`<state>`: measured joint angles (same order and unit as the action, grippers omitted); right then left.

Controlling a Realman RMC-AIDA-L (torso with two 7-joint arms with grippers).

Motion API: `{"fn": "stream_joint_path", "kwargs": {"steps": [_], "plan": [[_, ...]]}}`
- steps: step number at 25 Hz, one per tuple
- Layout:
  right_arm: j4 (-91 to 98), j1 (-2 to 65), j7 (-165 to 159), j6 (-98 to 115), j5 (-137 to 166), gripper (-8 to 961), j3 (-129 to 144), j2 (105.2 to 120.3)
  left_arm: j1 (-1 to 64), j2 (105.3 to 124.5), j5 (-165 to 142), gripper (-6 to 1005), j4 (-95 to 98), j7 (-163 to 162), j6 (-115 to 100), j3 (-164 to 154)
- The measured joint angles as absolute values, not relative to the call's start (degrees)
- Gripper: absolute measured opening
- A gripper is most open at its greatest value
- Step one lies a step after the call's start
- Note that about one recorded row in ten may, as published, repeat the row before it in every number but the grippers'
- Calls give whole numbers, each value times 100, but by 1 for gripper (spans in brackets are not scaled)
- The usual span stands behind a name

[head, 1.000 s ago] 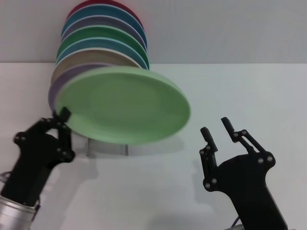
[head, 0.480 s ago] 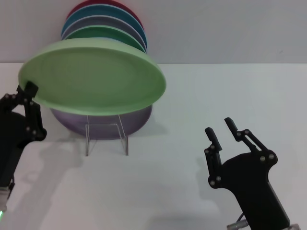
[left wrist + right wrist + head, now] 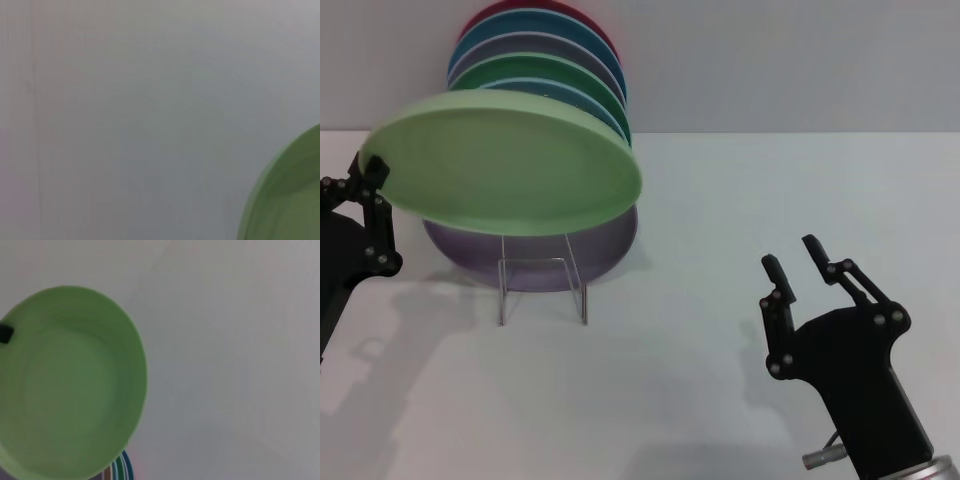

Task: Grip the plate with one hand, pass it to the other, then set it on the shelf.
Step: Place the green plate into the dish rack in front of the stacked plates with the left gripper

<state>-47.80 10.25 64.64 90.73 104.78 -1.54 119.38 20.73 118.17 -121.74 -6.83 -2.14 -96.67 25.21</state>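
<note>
**Plate aloft in the left hand, on its way to the shelf**

Nearest the camera, at the lower right of the head view, the right hand [image 3: 795,265] stands upright on its dark arm with its two fingers spread apart and pointing up, holding nothing. It is well apart from the plate.

At the left edge of the frame the left hand [image 3: 370,172] pinches the rim of the plate [image 3: 500,165], which hangs tilted above the white worktop [image 3: 740,200], its bowl side facing down and toward the camera. The right wrist view shows a dark fingertip [image 3: 6,333] on that rim.

Behind and below the plate stands the shelf [image 3: 542,290], carrying a lilac plate [image 3: 530,262] and a stack of coloured plates [image 3: 535,50] leaning back toward the wall.

I judge the first step done: the plate is gripped and lifted. Next comes the placing, which calls for lowering the plate into the shelf, then releasing the left.
</note>
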Motion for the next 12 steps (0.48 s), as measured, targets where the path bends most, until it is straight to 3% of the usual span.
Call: {"fn": "stream_joint_path", "kwargs": {"steps": [12], "plan": [[-4781, 990, 6472, 9088, 10433, 328, -381, 11935, 2008, 11831, -12213, 114, -571, -218, -9277, 2387]]}}
